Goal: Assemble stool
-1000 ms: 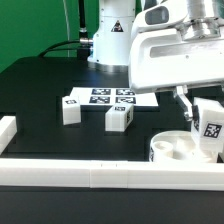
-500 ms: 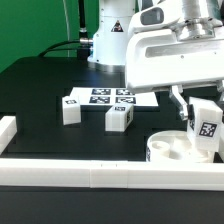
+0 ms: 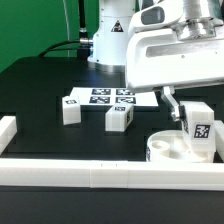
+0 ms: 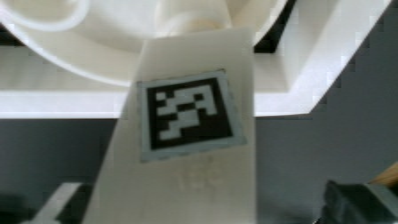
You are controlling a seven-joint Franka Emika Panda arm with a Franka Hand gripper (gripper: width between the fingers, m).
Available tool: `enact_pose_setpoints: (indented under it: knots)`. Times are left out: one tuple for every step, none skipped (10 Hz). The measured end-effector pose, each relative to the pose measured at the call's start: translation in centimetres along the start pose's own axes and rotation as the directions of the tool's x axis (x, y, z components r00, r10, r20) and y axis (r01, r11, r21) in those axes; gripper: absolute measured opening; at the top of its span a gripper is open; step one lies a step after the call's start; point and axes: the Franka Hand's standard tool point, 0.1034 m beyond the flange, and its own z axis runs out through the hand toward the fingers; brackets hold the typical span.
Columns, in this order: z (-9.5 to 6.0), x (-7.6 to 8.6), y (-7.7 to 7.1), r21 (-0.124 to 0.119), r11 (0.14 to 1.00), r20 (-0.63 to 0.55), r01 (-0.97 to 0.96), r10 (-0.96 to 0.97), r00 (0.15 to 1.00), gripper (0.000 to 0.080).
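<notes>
My gripper [image 3: 190, 112] is opening around a white stool leg [image 3: 200, 127] that is nearly upright, its lower end over the round white seat [image 3: 163, 149] at the exterior view's right. In the wrist view the leg [image 4: 187, 110] fills the middle with its tag facing the camera. The seat [image 4: 107, 45] lies beyond the leg's far end. My dark fingertips [image 4: 57, 205] stand on either side of the leg, around my gripper's centre [image 4: 214, 205]. Two more legs lie on the table, one [image 3: 71, 108] to the exterior view's left and one [image 3: 120, 117] in the middle.
The marker board [image 3: 110, 96] lies flat behind the two loose legs. A long white bar [image 3: 100, 176] edges the table's front, right next to the seat, and a short one [image 3: 8, 130] stands at the left. The bar also shows in the wrist view [image 4: 302, 85].
The leg between my fingers has shifted toward the exterior view's left and turned more upright, coming closer over the seat. The loose legs have not moved.
</notes>
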Motion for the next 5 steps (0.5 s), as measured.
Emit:
enact_pose_setpoints:
  knots:
    - [0.01,-0.01,0.0,0.0,1.0,0.0,0.0,0.0,1.0,0.0626]
    - [0.01,-0.02,-0.01,0.0,1.0,0.0,0.001,-0.001,1.0,0.0642]
    - [0.01,-0.02,-0.07,0.001,1.0,0.0,0.003,-0.003,1.0,0.0642]
    - [0.0,0.02,-0.15,0.001,1.0,0.0,0.013,-0.013,1.0,0.0648]
    - [-0.12,0.26,-0.27,0.001,0.999,-0.002,0.033,-0.033,0.999,0.0648]
